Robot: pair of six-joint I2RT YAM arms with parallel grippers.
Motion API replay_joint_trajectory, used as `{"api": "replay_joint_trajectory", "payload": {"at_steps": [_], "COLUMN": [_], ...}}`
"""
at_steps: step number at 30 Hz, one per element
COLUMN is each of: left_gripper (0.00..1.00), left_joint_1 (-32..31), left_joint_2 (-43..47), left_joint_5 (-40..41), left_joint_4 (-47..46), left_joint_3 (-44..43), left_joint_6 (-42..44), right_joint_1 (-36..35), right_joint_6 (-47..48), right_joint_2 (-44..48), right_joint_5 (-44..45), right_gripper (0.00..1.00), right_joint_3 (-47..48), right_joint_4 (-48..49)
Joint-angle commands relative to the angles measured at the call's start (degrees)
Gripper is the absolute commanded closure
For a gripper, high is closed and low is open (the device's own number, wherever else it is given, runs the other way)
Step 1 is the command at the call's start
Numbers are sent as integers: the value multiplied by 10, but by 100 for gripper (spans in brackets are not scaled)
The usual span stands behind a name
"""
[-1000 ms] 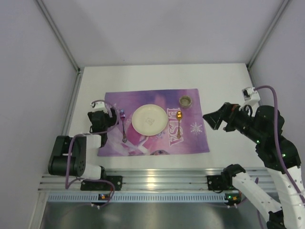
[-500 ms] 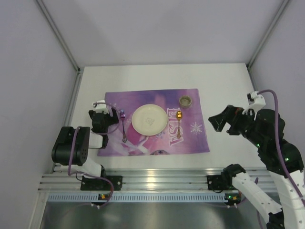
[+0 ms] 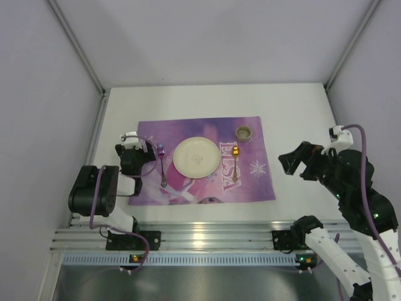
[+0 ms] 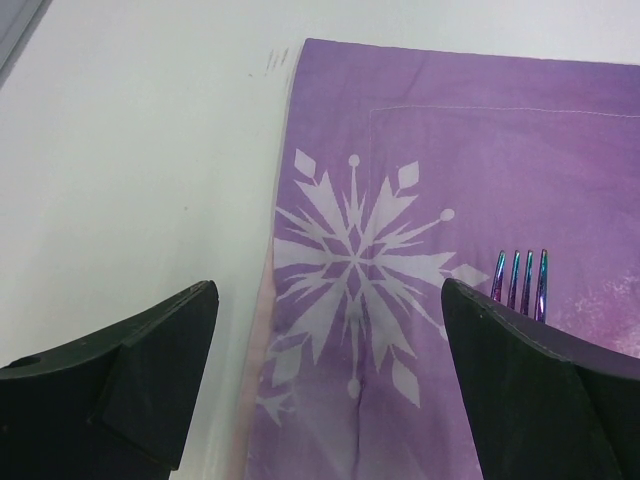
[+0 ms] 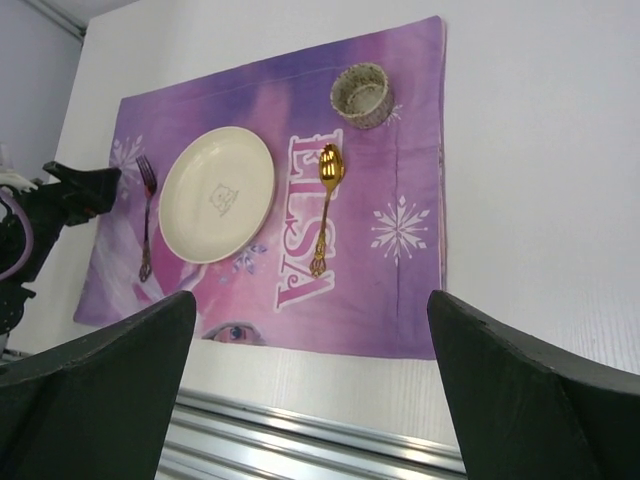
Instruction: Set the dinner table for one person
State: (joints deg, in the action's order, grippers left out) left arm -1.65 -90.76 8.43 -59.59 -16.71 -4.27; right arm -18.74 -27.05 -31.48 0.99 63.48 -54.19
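top external view: the dinner table [image 3: 294,106] is a flat, matte white rectangle lying under both pincers, with a ribbed aluminium rail [image 3: 207,238] along its near edge, behind them. the left pincer [image 3: 136,150] sits low with its fingers spread wide and nothing between them. bare white tabletop runs beside its left finger, the purple "elsa" placemat [image 3: 250,182] lies ahead, and the fork [image 3: 162,166] has its tines just beside the right finger. the right pincer [image 3: 293,162] hangs above the white surface, also spread and empty. out in front of it on the mat are the gold spoon [image 3: 234,164], cream plate [image 3: 197,157] and small cup [image 3: 244,132].
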Motion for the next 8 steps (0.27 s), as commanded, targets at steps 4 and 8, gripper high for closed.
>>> {"api": "replay_joint_trajectory", "payload": {"at_steps": [4,8], "left_gripper": [2,2], "left_joint_1": [2,2], "left_joint_2": [8,6], "left_joint_5": [0,1], "left_joint_4": [-47,-47], "left_joint_3": [-6,-6], "left_joint_6": [5,5], "right_joint_1": [-2,-2], "right_joint_6": [21,28], "right_joint_2": [3,-10], "right_joint_5": [8,37], "right_gripper": [0,0], "right_joint_3": [-30,-54], "right_joint_4": [75,116]}}
